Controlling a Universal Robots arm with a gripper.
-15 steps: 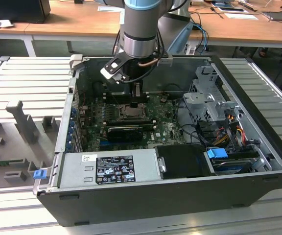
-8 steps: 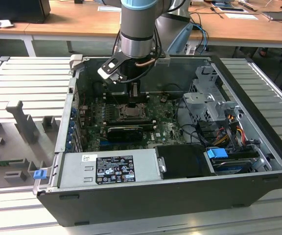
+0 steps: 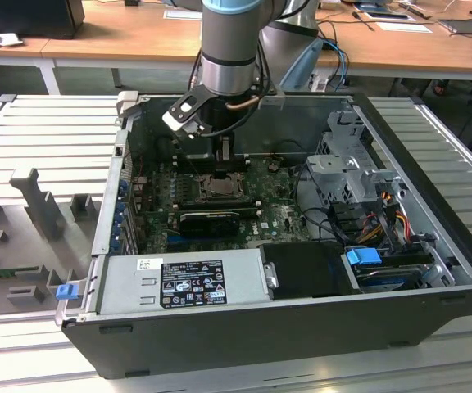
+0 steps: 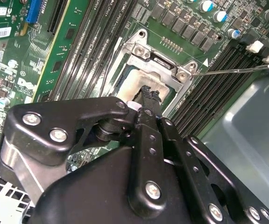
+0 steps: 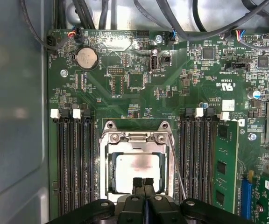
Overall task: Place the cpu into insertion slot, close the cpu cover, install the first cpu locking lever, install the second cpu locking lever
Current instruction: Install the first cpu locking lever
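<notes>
Currently, gripper [image 5: 144,185]: fingertips pinched together with nothing between them, tip low over the cpu cover [image 5: 135,138].
cpu [image 5: 137,169]: seated in the insertion slot [image 5: 102,144], mid green board [image 5: 139,98].
cpu look: flat square, dull silver-grey top, smudgy sheen.
cpu cover look: thin silver frame lying over the cpu, chip top showing through the cut-out.
Handling: probably light, rigid, delicate underneath; take it by the edges and keep it flat.
locking lever [image 5: 176,168]: thin springy wire, angled out beside the slot, looks unlatched.

The exterior view looks down into the whole case [image 3: 260,336]; both wrist views peer closely at the insertion slot [image 5: 107,171].
</notes>
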